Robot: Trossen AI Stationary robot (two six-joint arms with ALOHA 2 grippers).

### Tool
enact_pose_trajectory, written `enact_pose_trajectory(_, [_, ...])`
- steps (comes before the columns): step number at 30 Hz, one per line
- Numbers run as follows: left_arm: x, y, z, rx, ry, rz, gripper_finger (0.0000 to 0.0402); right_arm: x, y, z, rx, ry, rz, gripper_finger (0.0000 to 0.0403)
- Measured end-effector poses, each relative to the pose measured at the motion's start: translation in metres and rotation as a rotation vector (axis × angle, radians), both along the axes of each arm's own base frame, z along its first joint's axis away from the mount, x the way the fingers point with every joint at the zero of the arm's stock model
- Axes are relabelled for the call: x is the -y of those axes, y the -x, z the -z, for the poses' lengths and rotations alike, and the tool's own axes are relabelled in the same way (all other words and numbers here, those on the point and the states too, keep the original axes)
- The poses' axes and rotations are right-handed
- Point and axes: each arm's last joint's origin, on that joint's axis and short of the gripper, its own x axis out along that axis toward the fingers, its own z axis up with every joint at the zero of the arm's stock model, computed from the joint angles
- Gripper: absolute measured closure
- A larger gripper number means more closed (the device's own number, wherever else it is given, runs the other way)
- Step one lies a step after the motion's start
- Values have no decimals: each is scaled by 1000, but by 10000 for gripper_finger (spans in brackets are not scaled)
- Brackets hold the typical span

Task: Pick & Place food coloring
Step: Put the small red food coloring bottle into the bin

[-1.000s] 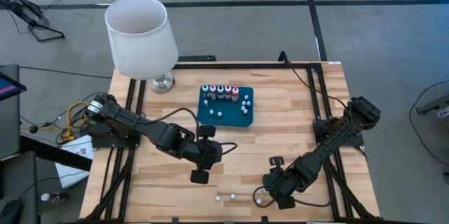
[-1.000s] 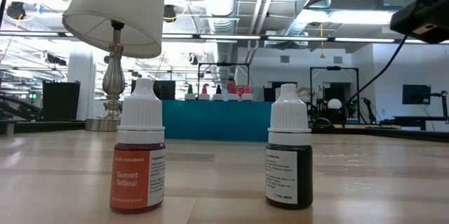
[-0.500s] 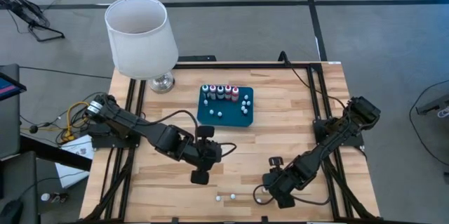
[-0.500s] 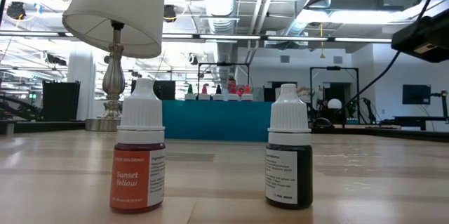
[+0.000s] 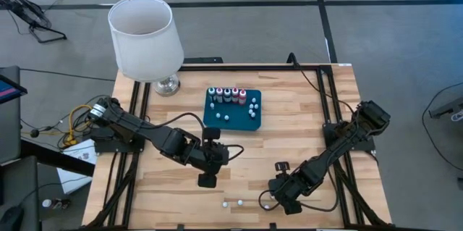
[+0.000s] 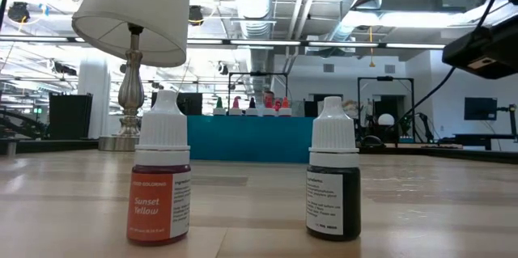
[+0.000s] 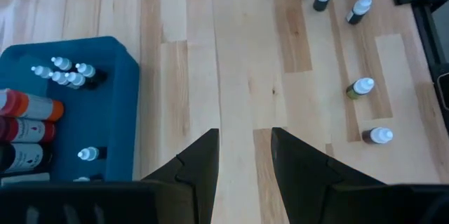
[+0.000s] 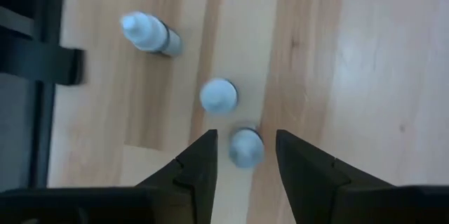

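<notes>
Loose food coloring bottles (image 5: 241, 202) stand near the table's near edge. The low view shows two of them up close, an orange one (image 6: 159, 201) and a dark one (image 6: 333, 201). More bottles (image 5: 226, 95) stand in the dark teal tray (image 5: 235, 120). My right gripper (image 5: 273, 199) hangs open above the loose group, its fingers on either side of one white cap (image 8: 245, 148) without touching it. A second cap (image 8: 219, 96) and a tilted bottle (image 8: 151, 33) lie just beyond. My left gripper (image 7: 244, 134) waits open over bare wood between the tray (image 7: 105, 112) and the loose bottles.
A lamp with a white shade (image 5: 141, 35) stands at the table's far left corner, beside the tray. Black frame rails run along both table sides (image 5: 340, 115). Bare wood lies between the tray and the near edge.
My right gripper has come down a little over the loose bottles at the near edge; in the low view its dark body sinks lower at the upper right. The bottles have stayed where they were.
</notes>
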Motion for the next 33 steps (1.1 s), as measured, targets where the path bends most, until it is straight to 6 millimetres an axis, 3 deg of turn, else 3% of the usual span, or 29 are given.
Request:
enact_pose_trajectory(7, [-1, 1, 1, -11, -6, -7, 278, 2, 0, 1, -14, 11, 4, 279])
enact_pose_trajectory(22, [-1, 1, 1, -10, -9, -9, 278, 1, 1, 1, -29, -8, 4, 347])
enact_pose_trajectory(33, [-1, 1, 1, -3, -20, -27, 278, 3, 1, 0, -46, -10, 43, 354])
